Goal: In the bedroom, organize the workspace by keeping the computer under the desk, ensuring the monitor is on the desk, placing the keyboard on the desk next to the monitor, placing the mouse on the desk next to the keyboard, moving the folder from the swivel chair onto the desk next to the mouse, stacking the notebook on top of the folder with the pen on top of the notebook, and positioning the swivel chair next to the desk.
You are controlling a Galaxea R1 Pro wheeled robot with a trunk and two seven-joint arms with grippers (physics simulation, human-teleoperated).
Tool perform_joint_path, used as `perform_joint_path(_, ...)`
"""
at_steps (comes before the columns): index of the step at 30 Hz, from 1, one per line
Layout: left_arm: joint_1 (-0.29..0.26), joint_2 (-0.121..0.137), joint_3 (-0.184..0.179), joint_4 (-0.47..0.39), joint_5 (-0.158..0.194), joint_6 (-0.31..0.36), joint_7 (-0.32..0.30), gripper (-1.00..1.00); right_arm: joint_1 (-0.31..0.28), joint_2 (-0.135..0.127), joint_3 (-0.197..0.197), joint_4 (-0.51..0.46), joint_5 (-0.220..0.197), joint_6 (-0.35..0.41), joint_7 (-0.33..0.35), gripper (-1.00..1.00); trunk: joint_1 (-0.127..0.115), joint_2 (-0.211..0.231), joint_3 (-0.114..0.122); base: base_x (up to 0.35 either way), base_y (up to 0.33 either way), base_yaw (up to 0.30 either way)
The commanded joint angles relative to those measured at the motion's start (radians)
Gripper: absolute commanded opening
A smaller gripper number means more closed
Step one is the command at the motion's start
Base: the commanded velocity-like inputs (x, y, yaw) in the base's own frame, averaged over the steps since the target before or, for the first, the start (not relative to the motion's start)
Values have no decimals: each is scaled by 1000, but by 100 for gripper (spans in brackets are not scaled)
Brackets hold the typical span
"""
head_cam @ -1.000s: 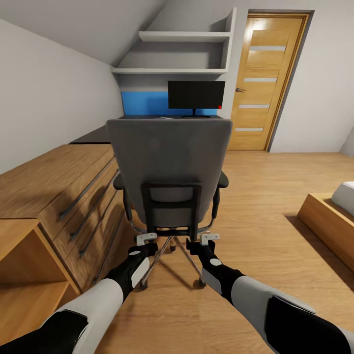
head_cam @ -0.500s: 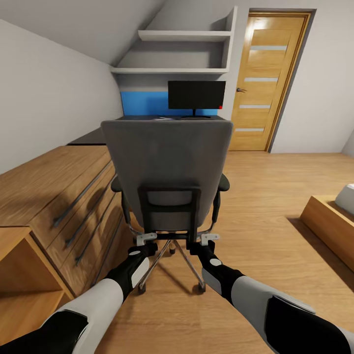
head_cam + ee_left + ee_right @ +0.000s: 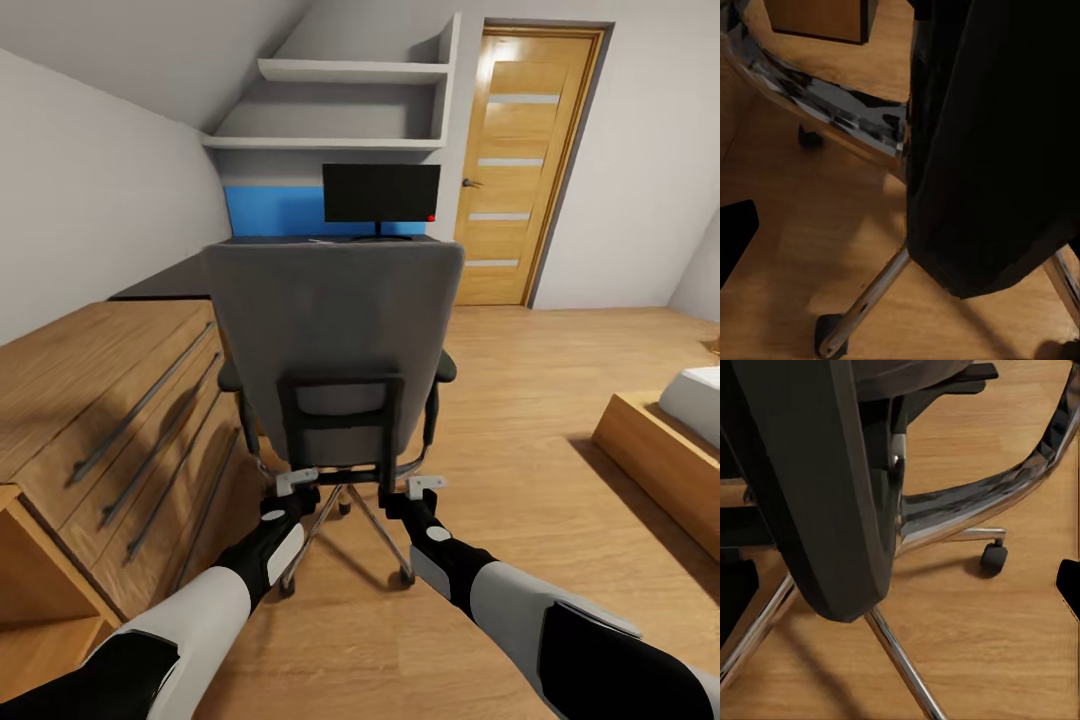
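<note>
The swivel chair [image 3: 335, 350] stands straight before me, its back toward me. Beyond the chair lies the surface [image 3: 280, 242], with the monitor [image 3: 381, 194] on it and shelves [image 3: 340, 100] above. Left of the chair runs the drawer chest [image 3: 110, 390]; right of it, well apart, the bed [image 3: 665, 440]; a door [image 3: 518, 165] behind-right.

Both arms reach forward, left hand [image 3: 298, 483] and right hand [image 3: 426, 484] level.
</note>
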Motion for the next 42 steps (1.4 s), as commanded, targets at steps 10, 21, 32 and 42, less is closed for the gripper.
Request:
perform_joint_path(10, -1, 0, -6, 0, 7, -4, 7, 100, -1, -1, 1, 0, -9, -4, -8, 100, 0, 0, -1, 144, 0, -71)
perform_joint_path(21, -1, 0, -6, 0, 7, -4, 8, 100, -1, -2, 1, 0, -9, -4, -8, 100, 0, 0, -1, 262, 0, -2)
perform_joint_path(32, -1, 0, -6, 0, 7, -4, 10, 100, 11, -2, 1, 0, -7, -4, -8, 100, 0, 0, -1, 322, -13, 0)
perform_joint_path(42, -1, 0, -6, 0, 6, -3, 10, 100, 11, -2, 1, 0, -7, -4, -8, 100, 0, 0, -1, 66, -30, 0)
